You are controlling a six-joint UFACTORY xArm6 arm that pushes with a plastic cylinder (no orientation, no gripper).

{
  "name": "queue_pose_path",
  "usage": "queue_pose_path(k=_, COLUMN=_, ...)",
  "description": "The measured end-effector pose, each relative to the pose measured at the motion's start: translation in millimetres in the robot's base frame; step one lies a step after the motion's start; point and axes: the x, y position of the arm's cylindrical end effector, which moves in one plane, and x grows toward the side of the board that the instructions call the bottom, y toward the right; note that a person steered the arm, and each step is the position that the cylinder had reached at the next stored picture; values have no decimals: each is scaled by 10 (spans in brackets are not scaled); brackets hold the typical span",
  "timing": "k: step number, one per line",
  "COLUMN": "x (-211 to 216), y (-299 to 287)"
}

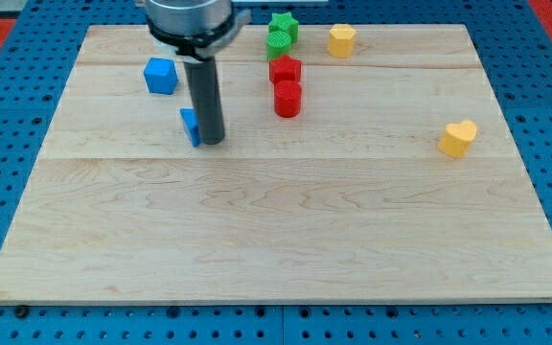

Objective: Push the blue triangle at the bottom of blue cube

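Note:
The blue cube (161,76) sits on the wooden board (276,220) near the view's top left. The blue triangle (191,126) lies below and a little to the right of the cube, partly hidden behind my rod. My tip (212,142) rests on the board, touching the triangle's right side.
A green star-like block (284,26) and a green round block (279,42) sit at the top centre. Below them are a red block (285,69) and a red cylinder (287,99). A yellow block (341,40) is at the top, a yellow heart-like block (457,139) at the right.

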Motion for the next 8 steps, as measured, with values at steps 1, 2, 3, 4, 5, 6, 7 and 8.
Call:
queue_pose_path(k=1, x=-95, y=-401)
queue_pose_path(k=2, x=-252, y=-377)
queue_pose_path(k=3, x=-428, y=-381)
queue_pose_path(k=4, x=-495, y=-567)
queue_pose_path(k=5, x=-443, y=-487)
queue_pose_path(k=6, x=-428, y=-360)
queue_pose_path(k=7, x=-629, y=-239)
queue_pose_path(k=8, x=-823, y=-220)
